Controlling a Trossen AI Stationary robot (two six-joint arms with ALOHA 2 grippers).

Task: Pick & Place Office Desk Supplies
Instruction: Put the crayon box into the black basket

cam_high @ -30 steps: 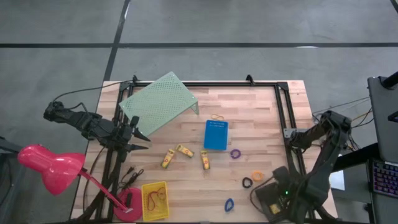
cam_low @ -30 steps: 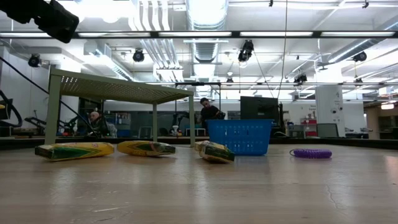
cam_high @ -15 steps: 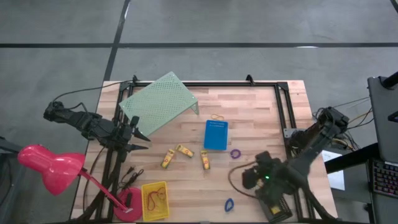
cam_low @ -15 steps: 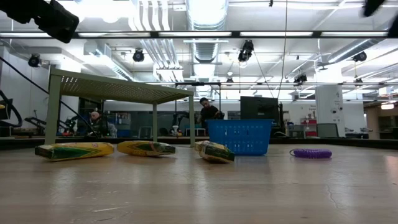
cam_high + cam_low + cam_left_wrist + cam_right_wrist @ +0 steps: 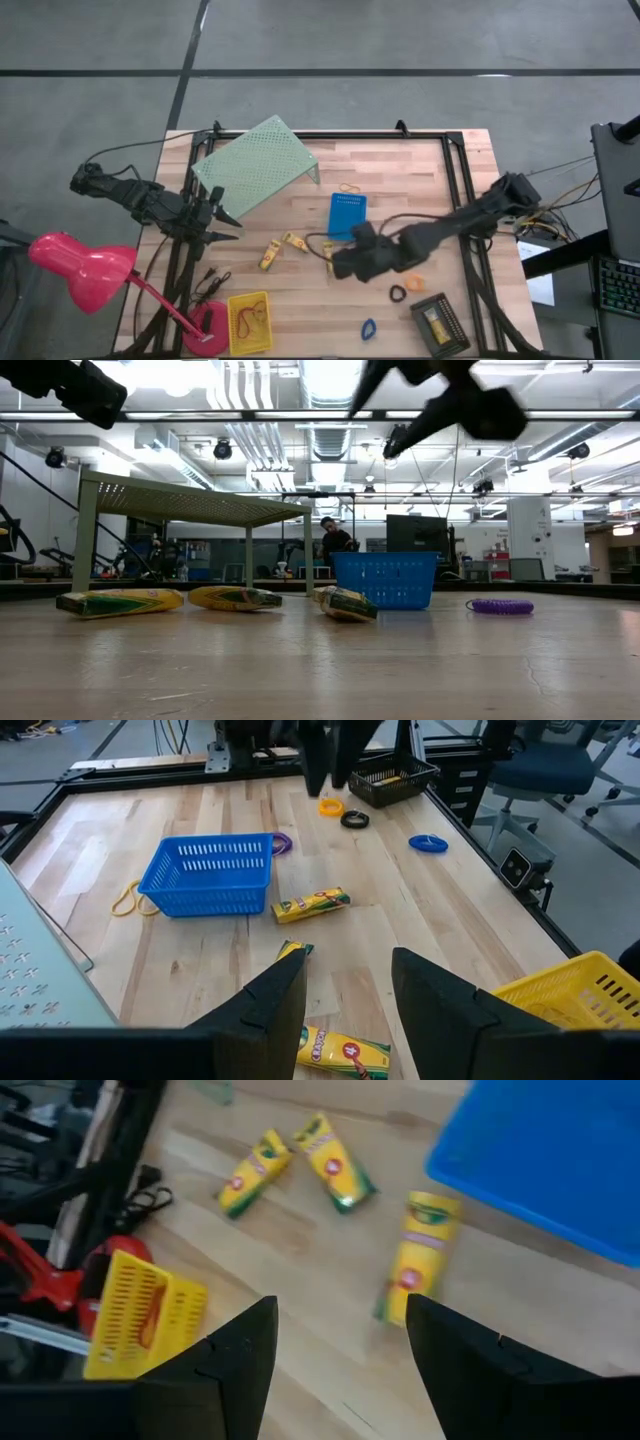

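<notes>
Yellow crayon boxes (image 5: 297, 243) lie loose on the wooden desk (image 5: 400, 170); most sorting is left. The right gripper (image 5: 345, 262) hangs above one, jaws open and empty; the left gripper (image 5: 222, 222) waits, jaws open.

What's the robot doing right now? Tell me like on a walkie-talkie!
Right claw open, empty, above the yellow piece beside the blue bin. Left claw open, waiting at the table's left edge. Nothing in the way.

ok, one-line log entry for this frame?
right gripper: open, above crayon pack near blue bin | left gripper: open, empty, at left edge by riser
</notes>
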